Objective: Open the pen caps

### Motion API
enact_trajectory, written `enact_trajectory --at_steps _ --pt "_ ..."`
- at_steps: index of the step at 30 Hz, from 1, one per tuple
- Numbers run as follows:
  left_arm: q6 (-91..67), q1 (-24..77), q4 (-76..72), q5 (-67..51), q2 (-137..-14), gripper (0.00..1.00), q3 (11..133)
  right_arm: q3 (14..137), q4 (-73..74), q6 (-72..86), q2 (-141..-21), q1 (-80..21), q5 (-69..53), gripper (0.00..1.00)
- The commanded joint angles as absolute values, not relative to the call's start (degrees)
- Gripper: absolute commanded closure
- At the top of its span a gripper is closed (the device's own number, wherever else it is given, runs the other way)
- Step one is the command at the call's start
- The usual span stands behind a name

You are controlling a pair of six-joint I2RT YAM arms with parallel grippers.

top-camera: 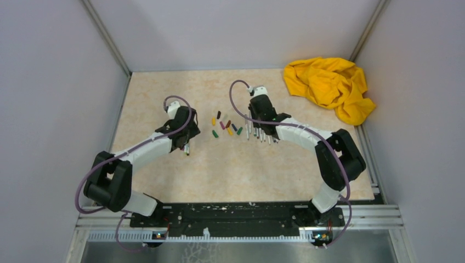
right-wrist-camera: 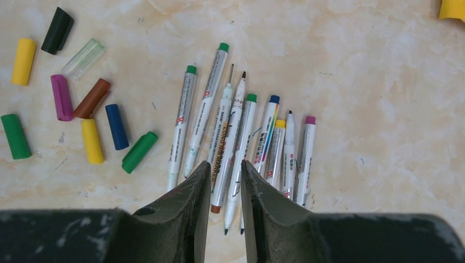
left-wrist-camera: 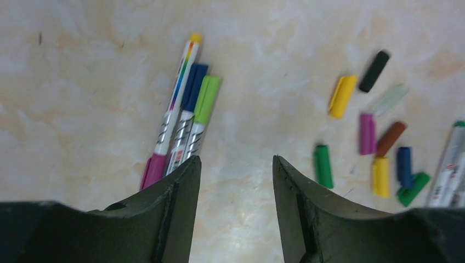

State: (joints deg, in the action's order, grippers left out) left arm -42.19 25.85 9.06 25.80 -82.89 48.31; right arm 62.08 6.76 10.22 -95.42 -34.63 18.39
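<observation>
Several loose pen caps (top-camera: 226, 126) lie mid-table between my two grippers: yellow (right-wrist-camera: 23, 61), black (right-wrist-camera: 57, 30), clear (right-wrist-camera: 83, 58), purple (right-wrist-camera: 61, 97), brown (right-wrist-camera: 92, 98), blue (right-wrist-camera: 117, 126) and green (right-wrist-camera: 139, 152). The left wrist view has them at its right, a green cap (left-wrist-camera: 323, 165) nearest. My left gripper (left-wrist-camera: 236, 164) is open over bare table, and three capped pens (left-wrist-camera: 186, 112) lie just past its left finger. My right gripper (right-wrist-camera: 226, 164) is open, low over a row of uncapped pens (right-wrist-camera: 241, 137); two barrels show through its narrow gap.
A crumpled yellow cloth (top-camera: 329, 87) lies at the far right corner of the beige table (top-camera: 164, 93). Grey walls close in the back and both sides.
</observation>
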Motion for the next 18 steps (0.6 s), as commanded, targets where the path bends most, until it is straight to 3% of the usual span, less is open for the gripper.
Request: enact_trajectory --at_steps 1,18 --pt "-42.8 28.9 15.0 31.0 -81.0 0.43 46.2 64.8 4.1 10.8 -93.1 -35.4 17.1 0.74" --pt "-43.7 30.7 17.3 34.7 -86.5 0.44 45.4 63.1 2.7 11.1 -92.3 -35.4 16.6 0.73"
